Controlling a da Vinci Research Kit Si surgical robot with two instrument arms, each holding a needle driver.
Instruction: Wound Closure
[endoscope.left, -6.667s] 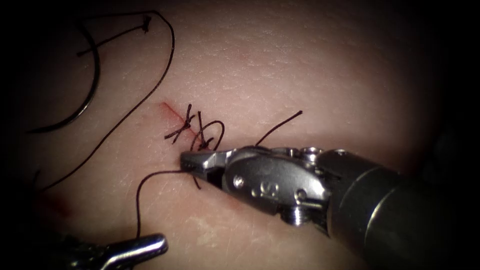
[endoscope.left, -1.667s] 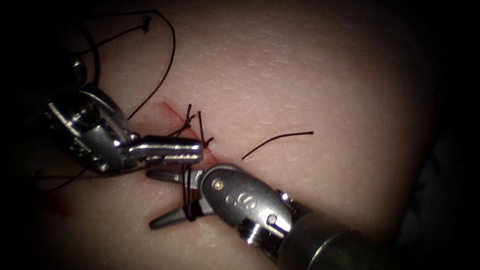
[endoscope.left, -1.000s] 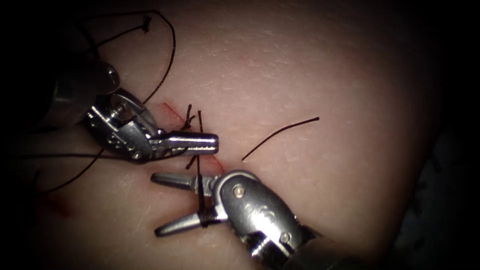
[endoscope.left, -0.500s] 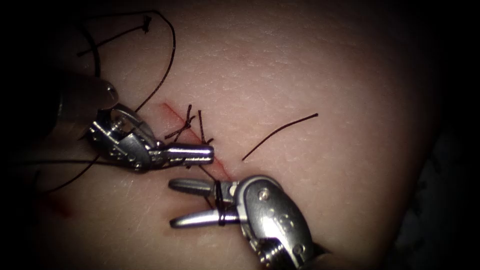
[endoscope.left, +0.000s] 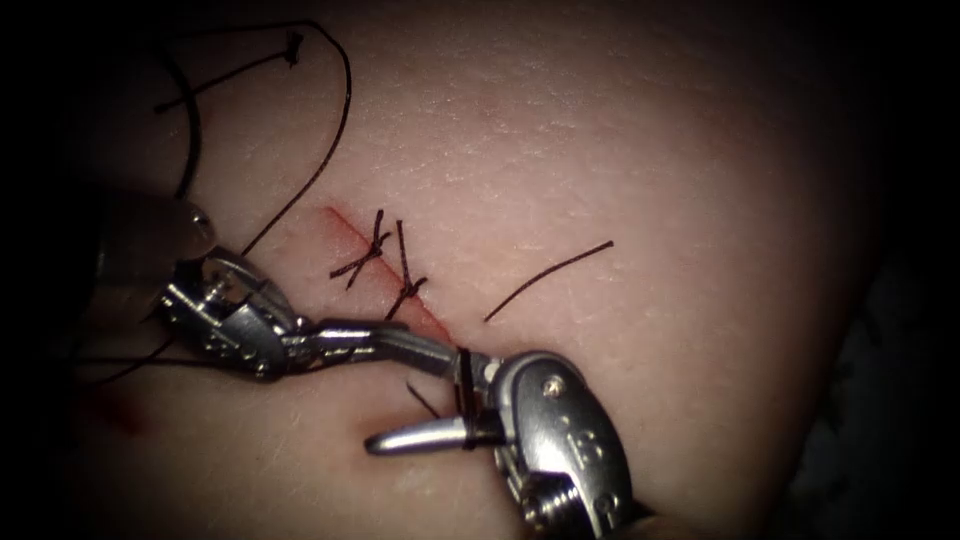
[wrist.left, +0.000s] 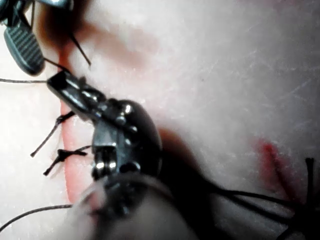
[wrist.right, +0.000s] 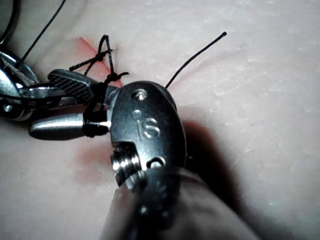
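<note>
- The right arm's tool (endoscope.left: 415, 395) is sitting with its jaws spread wide, and the thread (endoscope.left: 466, 385) is looping around both of them near the hinge. It isn't gripping anything.
- The left arm's tool (endoscope.left: 385, 338) is reaching in from the left with its jaws closed, its tip touching the right tool's upper jaw right at the cut (endoscope.left: 385, 275). Can't tell if it's pinching thread there or just closed on nothing.
- The needle (endoscope.left: 188, 115) is lying loose on the tissue (endoscope.left: 600, 140), far off to the left of the cut, not in the tissue and not held by anyone.
- Two knotted stitches (endoscope.left: 385, 262) are crossing the cut, and a loose thread end (endoscope.left: 550, 280) is resting to the right of it.
</note>
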